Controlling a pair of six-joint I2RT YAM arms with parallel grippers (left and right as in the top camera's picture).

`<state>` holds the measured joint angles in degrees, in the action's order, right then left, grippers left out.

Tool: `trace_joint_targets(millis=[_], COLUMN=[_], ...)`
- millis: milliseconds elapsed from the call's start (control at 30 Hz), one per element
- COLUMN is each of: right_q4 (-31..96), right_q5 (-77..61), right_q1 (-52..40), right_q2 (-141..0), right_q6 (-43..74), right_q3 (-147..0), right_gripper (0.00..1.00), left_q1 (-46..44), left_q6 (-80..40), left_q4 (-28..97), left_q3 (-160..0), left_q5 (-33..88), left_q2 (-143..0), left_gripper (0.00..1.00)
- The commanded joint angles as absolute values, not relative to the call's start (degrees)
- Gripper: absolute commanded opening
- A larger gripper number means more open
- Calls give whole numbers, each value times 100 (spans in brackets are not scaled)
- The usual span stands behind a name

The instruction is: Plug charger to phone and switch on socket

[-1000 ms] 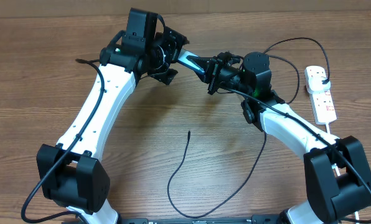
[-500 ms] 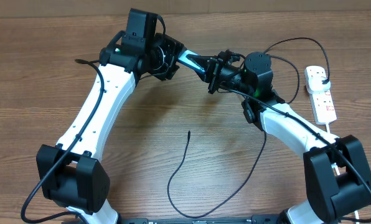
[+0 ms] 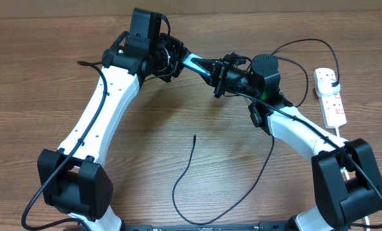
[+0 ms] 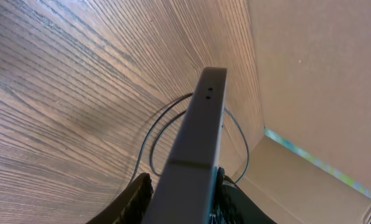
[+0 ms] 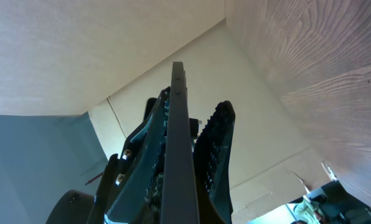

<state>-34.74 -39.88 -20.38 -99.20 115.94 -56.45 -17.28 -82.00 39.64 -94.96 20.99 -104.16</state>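
1. Phone [image 3: 194, 63] up in the air toward the back of the table [image 3: 50, 96], slung between the left gripper [image 3: 172, 61] and the right gripper [image 3: 220, 78], with a sliver of cyan face showing from overhead.
2. Looks like a hand-to-hand pass, or a two-sided brace, ahead of plugging in. Early in the task by my reckoning, with the connector tip [image 3: 195, 136] nowhere near the port.
3. Right side: fingers [image 5: 215, 143] pressed together on the phone, seen edge-on as a thin blade down the middle of the wrist view.
4. Left side: fingers [image 4: 136, 196] sitting close on either flank of the dark slab, narrow but not fully together. Touching or just shy? Cannot tell from here.
5. Down on the wood near the front: charger [image 3: 190, 168], lying loose in a long curl, well apart from the phone, held by neither gripper.
6. Off at the right edge: socket [image 3: 331, 96], beside the right arm, untouched. Switch positions too small to read.
7. Next, as a judgement: settle the phone in one sure grip or lay it flat, free a gripper, drop down for the connector tip, then line it up square with the port. Fiddly stuff, given a limp thin cable and a small target.
8. Pose: both arms stretched forward and bent inward, wrists turned to face each other across the phone, right forearm crossing above part of the cable.
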Motion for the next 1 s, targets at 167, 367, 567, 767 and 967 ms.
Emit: trace_joint_targets(millis=[167,367,567,767,967], right_q4=[-3719,-3723,-3723,-3723,-3721], right_q5=[-4125,-4150,-4167,-4167,-4167], right_q1=[-2040,-2040,-2040,-2040,-2040], right_q2=[-9806,-9806,-9806,-9806,-9806], right_q6=[12385,12385,12385,12385,12385], right_q3=[-5736,-5736,-5736,-5736,-5736], right_gripper=[4,4,4,11,31], left_q1=[-1772,-1772,-1772,-1772,-1772], left_q6=[-8184,-8121,-8099,-8099,-8099], left_q4=[4064,4064,4069,4069,4066], left_q3=[-9459,-9459,-9459,-9459,-9459], left_q5=[2036,2036,2038,2040,2093], left_q2=[-10473,-10473,-10473,-10473,-10473], left_gripper=[26,13,4,4,4])
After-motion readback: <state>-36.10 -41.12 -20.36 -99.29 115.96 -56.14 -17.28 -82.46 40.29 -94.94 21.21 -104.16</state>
